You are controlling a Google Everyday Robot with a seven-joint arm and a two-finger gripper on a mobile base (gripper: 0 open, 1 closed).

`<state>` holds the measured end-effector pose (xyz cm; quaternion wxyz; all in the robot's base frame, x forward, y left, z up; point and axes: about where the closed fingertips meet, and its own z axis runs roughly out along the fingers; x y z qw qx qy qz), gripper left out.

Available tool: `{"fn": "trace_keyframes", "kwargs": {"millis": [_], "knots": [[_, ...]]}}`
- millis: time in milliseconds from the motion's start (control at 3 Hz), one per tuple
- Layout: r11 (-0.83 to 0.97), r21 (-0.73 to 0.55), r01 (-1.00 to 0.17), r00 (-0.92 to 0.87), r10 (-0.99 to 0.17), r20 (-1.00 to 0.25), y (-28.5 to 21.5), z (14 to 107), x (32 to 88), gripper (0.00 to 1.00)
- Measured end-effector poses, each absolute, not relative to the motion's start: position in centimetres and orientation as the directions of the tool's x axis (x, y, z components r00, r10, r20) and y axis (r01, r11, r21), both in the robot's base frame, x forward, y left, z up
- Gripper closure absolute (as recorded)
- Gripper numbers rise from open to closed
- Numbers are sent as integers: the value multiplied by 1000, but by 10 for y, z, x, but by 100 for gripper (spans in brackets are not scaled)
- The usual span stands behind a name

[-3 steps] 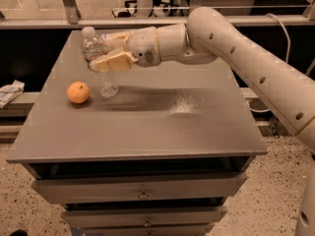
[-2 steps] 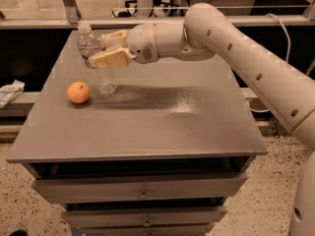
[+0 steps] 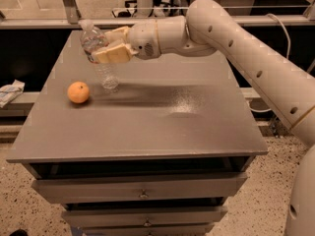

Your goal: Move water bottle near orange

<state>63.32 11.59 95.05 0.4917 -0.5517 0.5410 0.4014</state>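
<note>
The water bottle [image 3: 101, 58] is clear ribbed plastic with a white cap and a dark label band. It tilts with its cap up and to the left, its base near the grey tabletop [image 3: 147, 122]. My gripper [image 3: 109, 44] is shut on the water bottle around its upper part. The orange [image 3: 78, 92] is a small round fruit lying on the tabletop just left of the bottle's base, a small gap apart.
The table is a grey cabinet with drawers [image 3: 142, 188] below its front edge. A white crumpled object [image 3: 11, 92] lies on a low ledge to the left. A rail and a cable [image 3: 280, 31] run behind the table.
The gripper has moved slightly up with the bottle in it. The orange has not moved.
</note>
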Motion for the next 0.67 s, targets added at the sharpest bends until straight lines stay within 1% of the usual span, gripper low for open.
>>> {"fn": "trace_keyframes", "kwargs": {"millis": [667], "knots": [[126,-55,-991,36,-148,-988,104,946,639,100]]}}
